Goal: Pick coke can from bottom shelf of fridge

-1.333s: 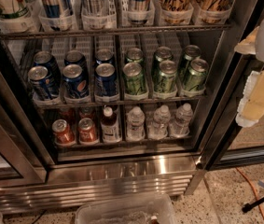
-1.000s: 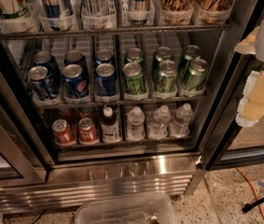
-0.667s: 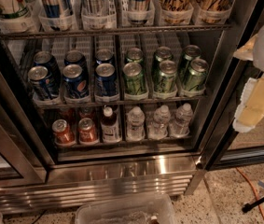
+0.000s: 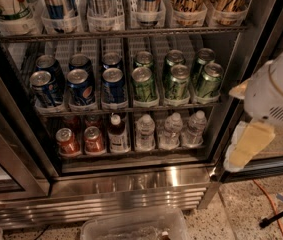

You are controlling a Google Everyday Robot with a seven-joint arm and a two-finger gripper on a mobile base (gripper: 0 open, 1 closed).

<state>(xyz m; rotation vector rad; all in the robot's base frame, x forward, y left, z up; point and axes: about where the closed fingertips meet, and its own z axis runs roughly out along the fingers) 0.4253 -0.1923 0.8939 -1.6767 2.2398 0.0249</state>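
- gripper [image 4: 245, 150] at the right edge, hanging down-left from the white arm housing [image 4: 276, 91], in front of the right door frame. how wide it stands: cannot tell.
- containers?
- fridge [image 4: 131, 196], door open. top rack: tall cans in clear trays. middle rack: blue cans [image 4: 81, 86] left, green cans [image 4: 176, 81] right, two deep.
- lowest level?
- bottom shelf [image 4: 136, 157], dim. coke can [image 4: 67, 141] at the front of the leftmost lane, second red can [image 4: 94, 139] just beside it on the right, more red behind. then a dark bottle [image 4: 117, 133], then water bottles [image 4: 171, 130].
- can's attitude?
- upright, long axis vertical, silver top facing up.
- relation to the tool?
- well apart; gripper is outside the shelf, holding nothing visible.
- floor?
- clear plastic tub [image 4: 131, 224] below the ribbed base.
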